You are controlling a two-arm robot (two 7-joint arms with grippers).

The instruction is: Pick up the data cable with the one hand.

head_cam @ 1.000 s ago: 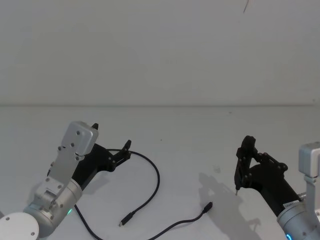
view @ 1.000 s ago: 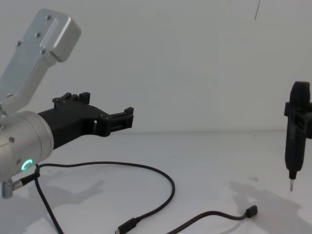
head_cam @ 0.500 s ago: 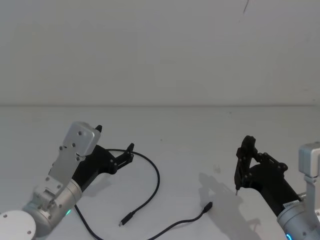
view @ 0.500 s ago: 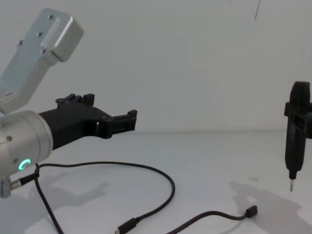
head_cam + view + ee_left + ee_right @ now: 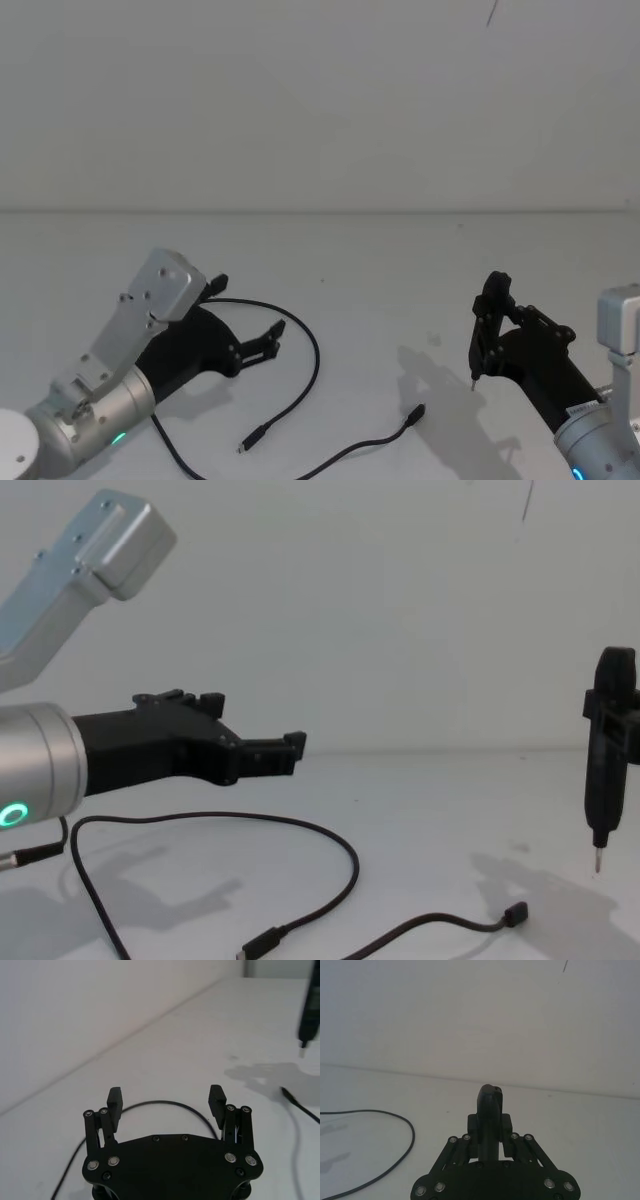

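Well above the table (image 5: 400, 250) and the cable's loop, my left gripper (image 5: 270, 338) hovers with its fingers (image 5: 114, 1097) spread wide and nothing between them. In its wrist view the cable (image 5: 160, 1102) arcs across the gap ahead of the tips. The cable lies slack on the table in a big curve before the robot's left side. One plug (image 5: 252, 437) ends near the middle and the other plug (image 5: 419, 409) lies further toward the right arm.

I judge it light, limp and thin. It will sag and trail from wherever I take it, and so slim a strand could slip from a loose or off-centre pinch. I would take hold on the curved run nearest the fingers, closing across the strand rather than along it, low against the table.

My right gripper (image 5: 492, 335) sits parked at the right, clamped on a pen tool (image 5: 605, 750) whose metal tip points down, well apart from the cable.
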